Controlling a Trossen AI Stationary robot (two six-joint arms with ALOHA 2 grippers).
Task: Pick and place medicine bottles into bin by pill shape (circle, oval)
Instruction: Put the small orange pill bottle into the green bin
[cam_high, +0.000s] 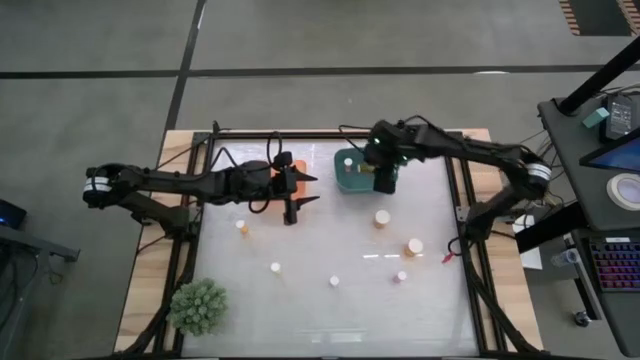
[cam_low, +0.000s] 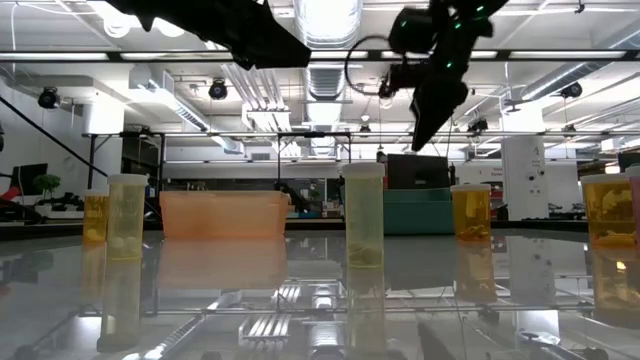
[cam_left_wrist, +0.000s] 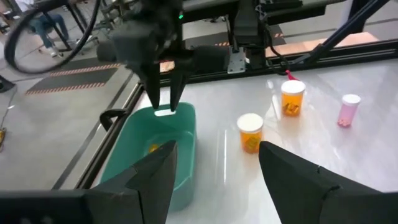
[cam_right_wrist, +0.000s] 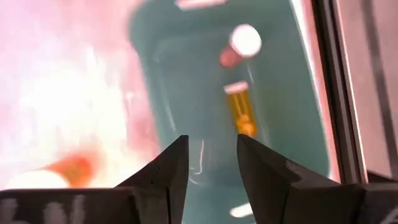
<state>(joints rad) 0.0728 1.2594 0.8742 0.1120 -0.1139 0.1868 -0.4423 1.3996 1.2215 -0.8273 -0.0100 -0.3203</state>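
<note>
My right gripper (cam_high: 383, 183) hangs open and empty over the right side of the teal bin (cam_high: 347, 170). The right wrist view shows its fingers apart above the bin (cam_right_wrist: 174, 81), with an amber bottle (cam_right_wrist: 241, 111) and a white-capped bottle (cam_right_wrist: 241, 43) lying inside. My left gripper (cam_high: 310, 190) is open and empty just left of the teal bin, beside the orange bin (cam_high: 262, 180). Several medicine bottles stand on the table: one (cam_high: 382, 217), another (cam_high: 414, 246) and a pinkish one (cam_high: 402, 276) on the right, and small ones (cam_high: 241, 227), (cam_high: 275, 267), (cam_high: 334, 281) nearer the middle.
A green artificial plant (cam_high: 197, 305) sits at the table's front left corner. Black frame rails (cam_high: 462, 210) run along the table's sides. A desk with a keyboard and a screen stands beyond the right edge.
</note>
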